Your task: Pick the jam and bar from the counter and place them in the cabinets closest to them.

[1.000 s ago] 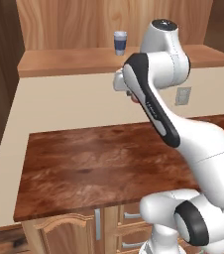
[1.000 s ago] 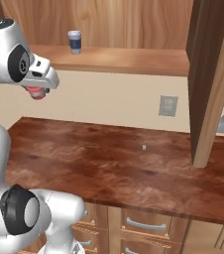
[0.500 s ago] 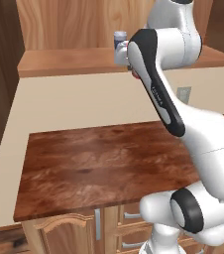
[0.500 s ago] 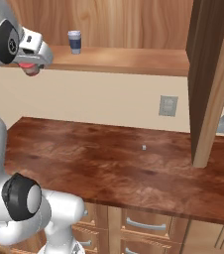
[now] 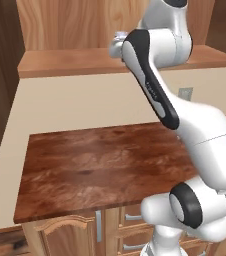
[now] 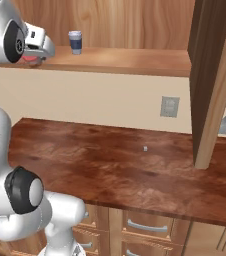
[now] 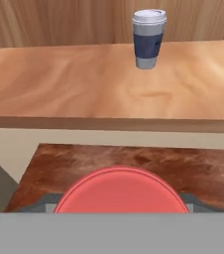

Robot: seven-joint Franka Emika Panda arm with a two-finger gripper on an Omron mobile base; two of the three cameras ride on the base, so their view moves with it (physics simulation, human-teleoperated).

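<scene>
Jam, a small round red pot (image 7: 121,191) with a paler pinkish top, sat clamped in the claw (image 6: 36,53), which was closed on it with its jaws held partway apart by the pot's width. In the hand view the pot's top filled the lower middle, with the dark finger tips (image 7: 38,203) just showing at either side of it. In the right base view a sliver of red showed beneath the claw at the front edge of the flat light-brown plank shelf of the wood-grain cabinet (image 6: 130,61); whether the pot touched the shelf could not be told. Ahead of the claw, further back on that shelf, stood an upright blue-grey cup with a pale lid (image 7: 148,38), well apart from the pot. In the left base view the white arm rose from the lower right and reached up to the shelf, its hand mostly hidden behind its own dark-jointed link. Below the shelf ran a cream wall with a pale socket plate (image 6: 169,106). Lower still lay the glossy dark reddish-brown wood-grain counter (image 6: 110,165), with a tiny pale speck (image 6: 145,148) on it. Under the counter were drawer fronts with silver handles (image 6: 145,227).
</scene>
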